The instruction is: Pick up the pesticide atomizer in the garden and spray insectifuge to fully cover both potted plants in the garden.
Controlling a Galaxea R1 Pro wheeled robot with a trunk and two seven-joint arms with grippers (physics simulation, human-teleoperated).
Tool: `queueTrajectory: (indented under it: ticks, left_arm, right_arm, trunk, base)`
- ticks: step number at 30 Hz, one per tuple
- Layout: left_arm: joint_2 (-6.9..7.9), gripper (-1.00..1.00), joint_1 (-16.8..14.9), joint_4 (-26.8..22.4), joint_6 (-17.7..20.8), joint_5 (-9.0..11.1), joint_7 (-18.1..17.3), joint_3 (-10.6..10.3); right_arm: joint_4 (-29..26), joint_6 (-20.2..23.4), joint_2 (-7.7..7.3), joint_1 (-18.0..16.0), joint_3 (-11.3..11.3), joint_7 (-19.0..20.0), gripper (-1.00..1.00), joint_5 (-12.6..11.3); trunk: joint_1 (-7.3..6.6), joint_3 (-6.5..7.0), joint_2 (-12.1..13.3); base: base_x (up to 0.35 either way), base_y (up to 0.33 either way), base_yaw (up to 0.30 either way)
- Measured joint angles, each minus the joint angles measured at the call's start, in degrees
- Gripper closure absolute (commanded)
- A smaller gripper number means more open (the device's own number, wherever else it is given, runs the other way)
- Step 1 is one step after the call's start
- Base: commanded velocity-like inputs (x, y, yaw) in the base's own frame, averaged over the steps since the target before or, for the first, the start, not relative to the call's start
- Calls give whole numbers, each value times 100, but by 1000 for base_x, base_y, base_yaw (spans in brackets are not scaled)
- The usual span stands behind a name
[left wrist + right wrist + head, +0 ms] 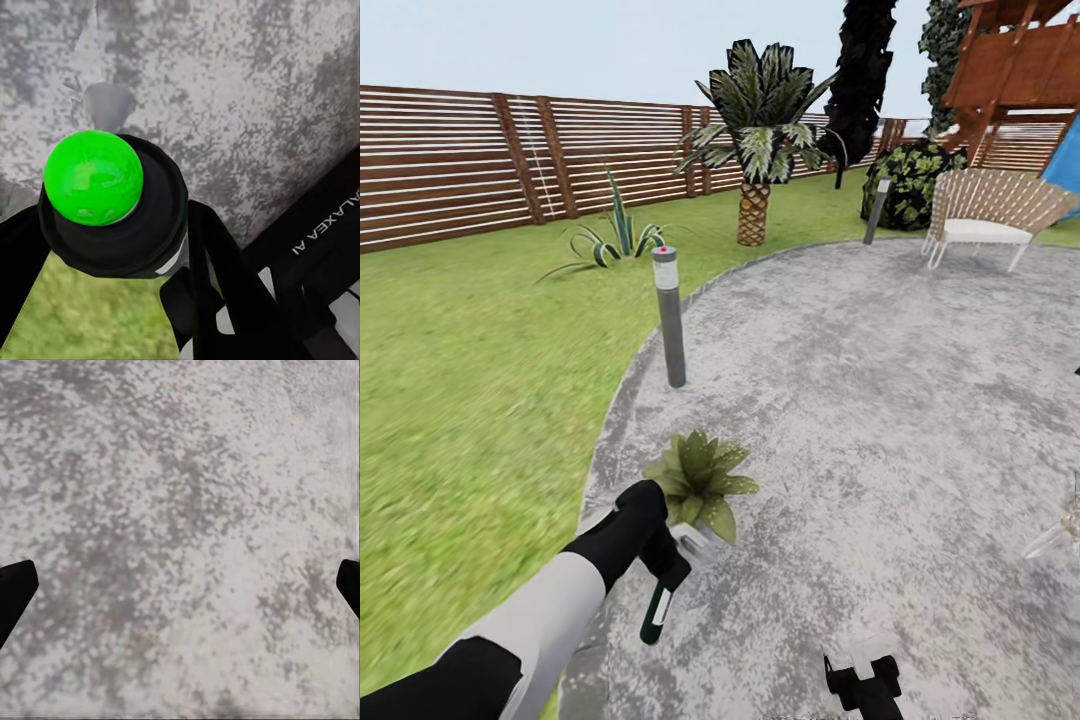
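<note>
Pesticide atomizer (657,608) hangs clamped in my left gripper (672,560), just beside 1 potted plant (700,478) at the patio's (860,400) edge near the lawn (470,380). My head view shows its dark body and white patch; my left wrist view shows its bright green tip (93,177) end-on, ringed in black, over mottled stone. My right gripper (180,585) holds nothing, fingertips (13,585) spread wide above bare paving. 1 grey bollard light (669,315) stands behind the plant.
</note>
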Motion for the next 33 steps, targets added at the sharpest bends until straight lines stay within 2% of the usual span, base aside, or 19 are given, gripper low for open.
queueTrajectory:
  ticks: [6, 10, 11, 13, 15, 17, 20, 24, 28, 33]
  left_arm:
    - [77, 100, 101, 200, -6, -6, 13, 5]
    - [170, 100, 305, 297, -17, -6, 159, 45]
    - [175, 100, 309, 289, -9, 1, 227, 115]
    - [156, 100, 301, 232, -6, -5, 481, 554]
    - [116, 100, 251, 210, -2, -28, 749, 836]
    - [67, 100, 232, 212, 9, -4, 957, 948]
    - [21, 100, 254, 276, 8, -35, 1063, 990]
    - [42, 100, 308, 299, -9, -27, 1080, 987]
    - [71, 100, 485, 328, -4, -37, 1089, 953]
    - [59, 100, 509, 333, 3, -17, 1087, 952]
  right_arm:
    - [2, 0, 0, -1, 0, -1, -100, 2]
    - [2, 0, 0, -1, 0, -1, -100, 8]
    - [5, 0, 0, -1, 1, -1, -100, 8]
    - [9, 0, 0, -1, 5, -1, -100, 8]
    - [10, 0, 1, -1, 6, -1, -100, 7]
    - [10, 0, 0, -1, 2, -1, -100, 8]
    - [11, 0, 1, -1, 5, -1, -100, 9]
    - [11, 0, 0, -1, 3, -1, -100, 9]
    - [11, 0, 0, -1, 5, -1, -100, 9]
    - [11, 0, 0, -1, 2, -1, -100, 9]
  trunk:
    - [0, 0, 0]
    - [0, 0, 0]
    - [0, 0, 0]
    - [0, 0, 0]
    - [0, 0, 0]
    - [0, 0, 0]
    - [0, 0, 0]
    - [0, 0, 0]
    - [-3, 0, 0]
    - [-2, 0, 0]
  base:
    - [0, 0, -85]
    - [0, 0, -3]
    - [0, 0, 0]
    - [0, 0, 0]
    - [0, 0, 0]
    - [0, 0, 0]
    - [0, 0, 0]
    - [11, 0, 0]
    - [240, 0, 0]
    - [268, 0, 0]
